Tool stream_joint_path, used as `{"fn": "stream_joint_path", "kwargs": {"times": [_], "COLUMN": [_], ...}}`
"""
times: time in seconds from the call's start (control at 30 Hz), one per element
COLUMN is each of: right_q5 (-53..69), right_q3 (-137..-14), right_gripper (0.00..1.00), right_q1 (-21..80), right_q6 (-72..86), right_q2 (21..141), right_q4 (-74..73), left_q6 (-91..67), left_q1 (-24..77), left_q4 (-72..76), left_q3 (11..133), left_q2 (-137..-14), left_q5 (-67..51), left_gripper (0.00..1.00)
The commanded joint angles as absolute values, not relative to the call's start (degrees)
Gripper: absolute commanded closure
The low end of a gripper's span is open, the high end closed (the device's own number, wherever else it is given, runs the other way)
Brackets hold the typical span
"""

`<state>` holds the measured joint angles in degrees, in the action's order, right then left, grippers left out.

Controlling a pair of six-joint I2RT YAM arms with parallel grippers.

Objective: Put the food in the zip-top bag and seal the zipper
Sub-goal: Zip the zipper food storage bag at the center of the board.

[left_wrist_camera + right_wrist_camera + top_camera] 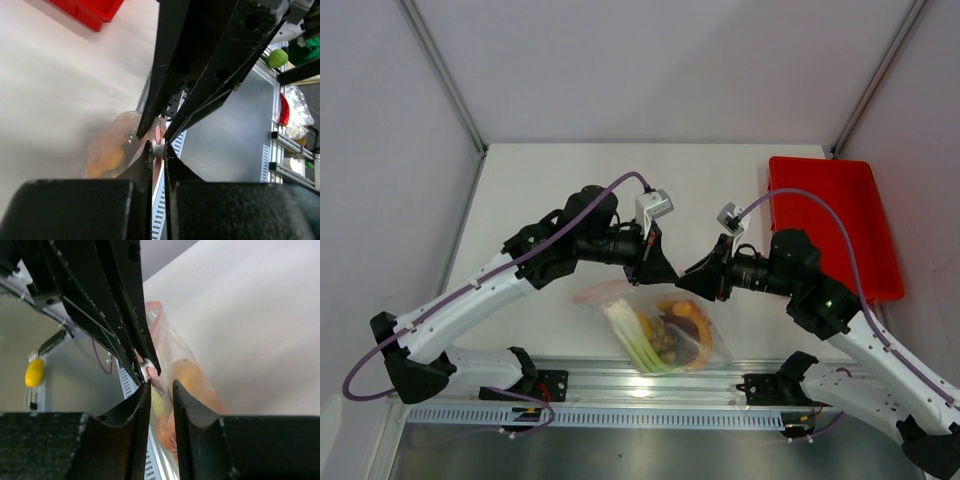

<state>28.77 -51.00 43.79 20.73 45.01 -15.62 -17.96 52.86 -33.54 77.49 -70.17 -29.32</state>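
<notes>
The clear zip-top bag [710, 342] hangs over the table's near edge with the food inside it: a green-white leek [632, 338], an orange slice [694, 316] and a bunch of small tan balls [666, 342]. My left gripper [663, 272] is shut on the white slider [159, 148] of the pinkish zipper [158, 133]. My right gripper [692, 282] meets it from the right. In the right wrist view its jaws [161, 388] stand slightly apart, with the bag's film [167, 347] loose between them and the slider [146, 370] just beyond the left fingertip.
A red tray [830, 225] lies at the back right of the table, also seen in the left wrist view [90, 12]. A metal rail [650, 382] runs along the near edge under the bag. Grey walls close in the sides and back.
</notes>
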Motion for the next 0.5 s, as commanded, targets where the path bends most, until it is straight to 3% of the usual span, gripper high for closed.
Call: {"fn": "stream_joint_path", "kwargs": {"times": [0.0,0.17,0.23,0.27,0.3,0.47], "right_q5": [38.75,45.42,46.57,47.19,47.46,49.58], "right_q3": [-54.32,-53.35,-53.35,-53.35,-53.52,-53.96], "right_gripper": [0.73,0.74,0.79,0.9,0.94,1.0], "right_q1": [43.42,42.89,42.89,42.8,42.8,42.71], "right_q6": [12.92,12.75,12.92,13.18,13.62,17.57], "right_q2": [46.14,48.59,49.48,49.83,50.44,51.33], "right_q4": [-18.28,-14.42,-13.02,-12.31,-11.61,-5.98], "left_q6": [-16.52,-16.61,-16.26,-16.26,-16.09,-16.0], "left_q1": [52.65,52.65,52.65,52.56,52.56,52.47], "left_q4": [-33.23,-32.34,-32.17,-32.43,-32.52,-33.05], "left_q3": [79.11,78.23,78.05,78.13,78.13,77.87], "left_q2": [-69.52,-68.65,-68.29,-68.12,-68.03,-68.38], "left_q5": [-33.65,-35.68,-36.21,-36.12,-36.12,-36.04], "left_gripper": [0.99,1.0,0.99,1.0,1.0,0.99]}}
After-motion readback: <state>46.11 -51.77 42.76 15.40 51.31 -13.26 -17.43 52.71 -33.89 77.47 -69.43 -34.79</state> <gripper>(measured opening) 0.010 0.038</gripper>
